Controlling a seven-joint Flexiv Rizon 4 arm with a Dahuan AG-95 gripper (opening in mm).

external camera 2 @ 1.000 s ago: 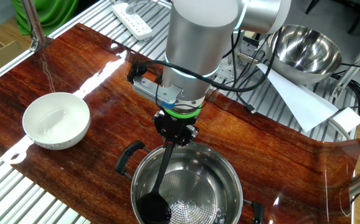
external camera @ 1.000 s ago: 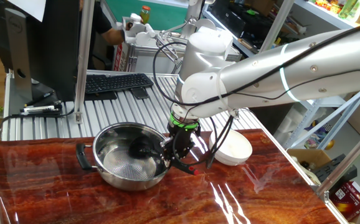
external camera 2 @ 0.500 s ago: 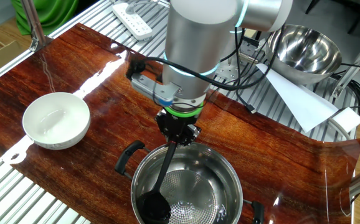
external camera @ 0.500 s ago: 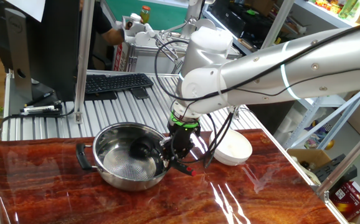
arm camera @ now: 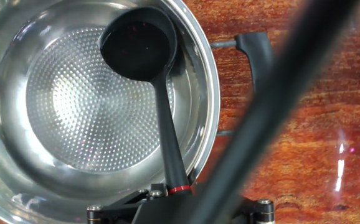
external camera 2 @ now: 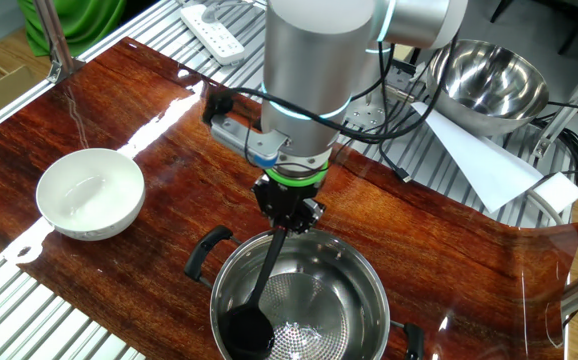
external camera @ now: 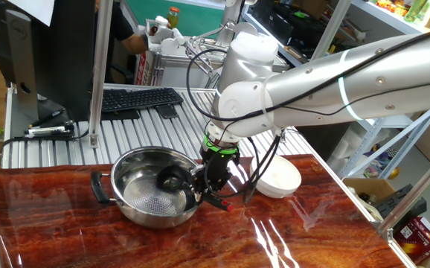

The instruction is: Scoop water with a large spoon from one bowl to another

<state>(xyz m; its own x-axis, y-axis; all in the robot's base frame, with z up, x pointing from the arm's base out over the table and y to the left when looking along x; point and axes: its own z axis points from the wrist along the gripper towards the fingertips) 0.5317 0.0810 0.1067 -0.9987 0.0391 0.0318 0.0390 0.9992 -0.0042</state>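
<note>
The large spoon, a black ladle [arm camera: 136, 43], has its cup low inside the steel pot [arm camera: 208, 93], close to the wall. Its thin handle [arm camera: 165, 124] rises over the pot's rim into my gripper [arm camera: 177, 199], which is shut partway along the handle. From the side, my gripper [external camera: 216, 167] hangs by the pot's right rim [external camera: 126, 160], with the ladle cup [external camera: 172, 177] inside. From the opposite side, the gripper [external camera 2: 287, 215] stands above the pot [external camera 2: 369, 285] and ladle [external camera 2: 246, 330]. The white bowl [external camera 2: 89, 195] sits apart on the wooden table; it also shows behind the arm [external camera: 278, 179].
A black cable [arm camera: 273, 93] crosses the hand view diagonally. A keyboard [external camera: 137, 99] and a metal post [external camera: 100, 74] stand behind the table. A second steel bowl [external camera 2: 489, 80], a white sheet [external camera 2: 489, 160] and a power strip [external camera 2: 214, 30] lie on the slatted surface beyond.
The hand and the ladle have shifted only slightly; the cup stays inside the pot and the grip on the handle is unchanged.
</note>
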